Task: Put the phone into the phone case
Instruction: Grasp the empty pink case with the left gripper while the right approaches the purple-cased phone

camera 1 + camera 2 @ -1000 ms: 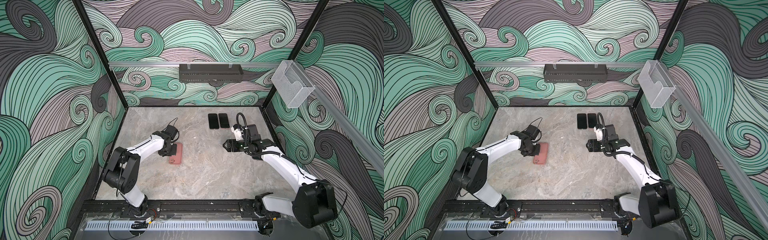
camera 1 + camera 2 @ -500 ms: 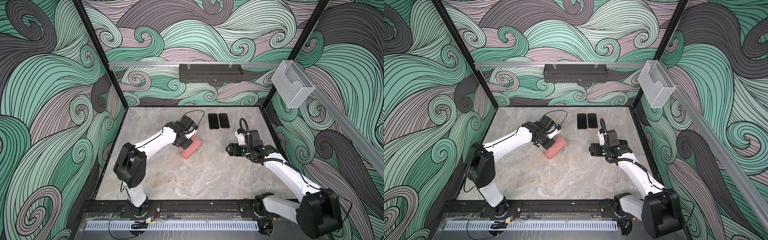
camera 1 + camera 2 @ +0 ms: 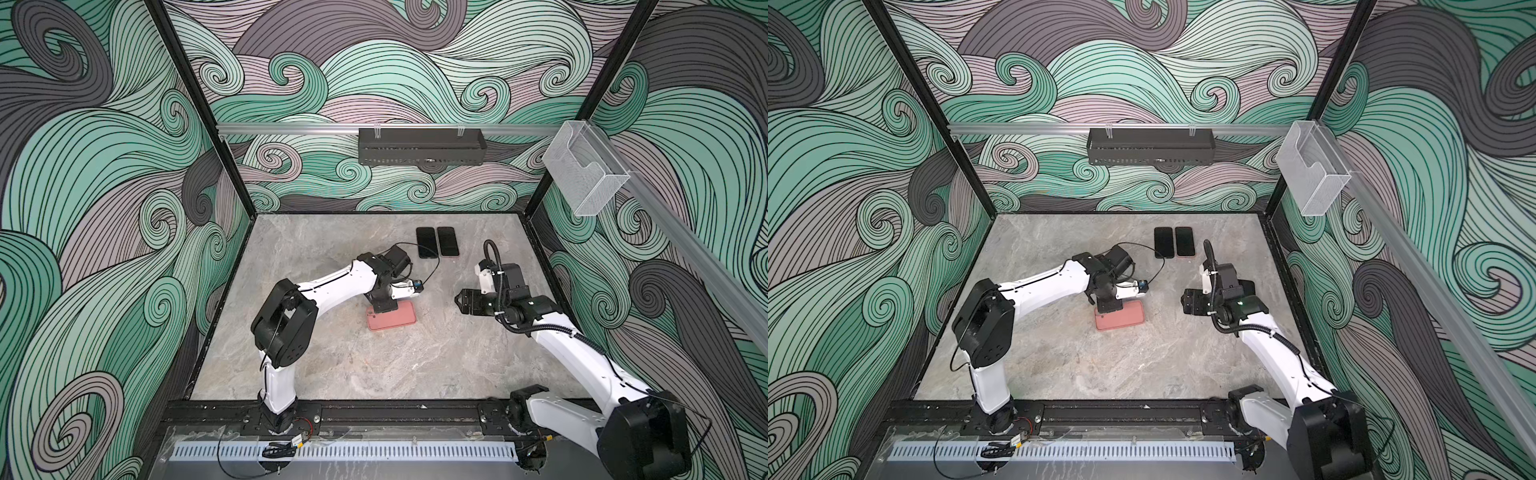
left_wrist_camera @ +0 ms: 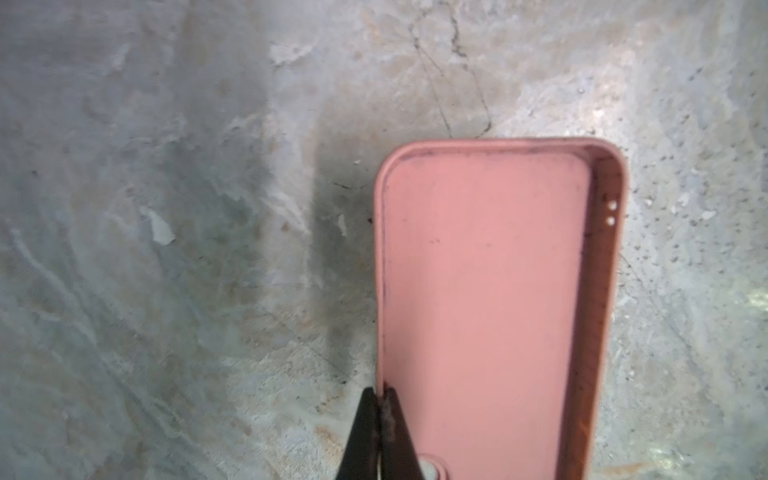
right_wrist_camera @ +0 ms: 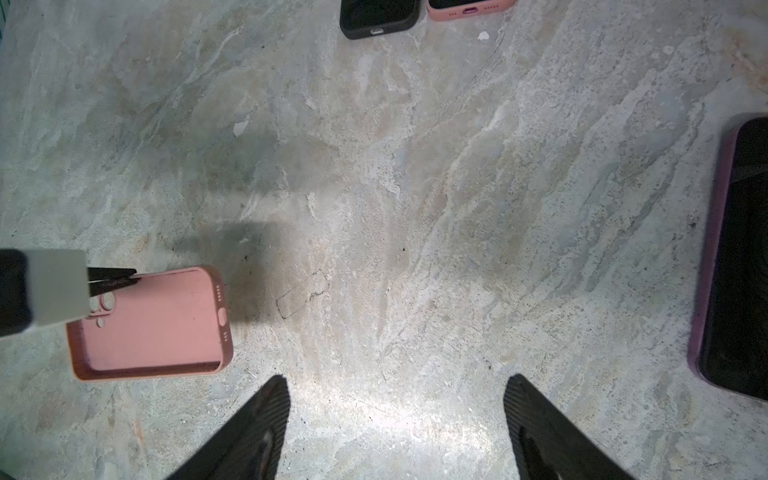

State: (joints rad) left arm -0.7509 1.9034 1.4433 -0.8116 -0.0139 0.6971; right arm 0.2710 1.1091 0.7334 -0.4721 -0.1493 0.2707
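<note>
A pink phone case (image 3: 395,318) (image 3: 1125,318) lies hollow side up near the middle of the marble table (image 3: 332,374). My left gripper (image 3: 382,309) (image 4: 380,392) is shut on the thin side wall of the case (image 4: 486,291) near its camera cut-out. My right gripper (image 3: 459,301) (image 5: 397,386) hangs open and empty over bare table to the right of the case (image 5: 158,332). A dark-screened phone (image 5: 739,257) with a purple edge lies flat in the right wrist view. My right arm hides it in both top views.
Two more phones lie side by side at the back, one in a black case (image 3: 427,242) (image 5: 376,16) and one in a pink case (image 3: 447,241) (image 5: 469,4). A black tray (image 3: 419,145) and a clear holder (image 3: 586,174) hang on the walls.
My left gripper has brought the pink case from the left side of the table to the middle and turned it crosswise. The right gripper has shifted slightly toward the front.
</note>
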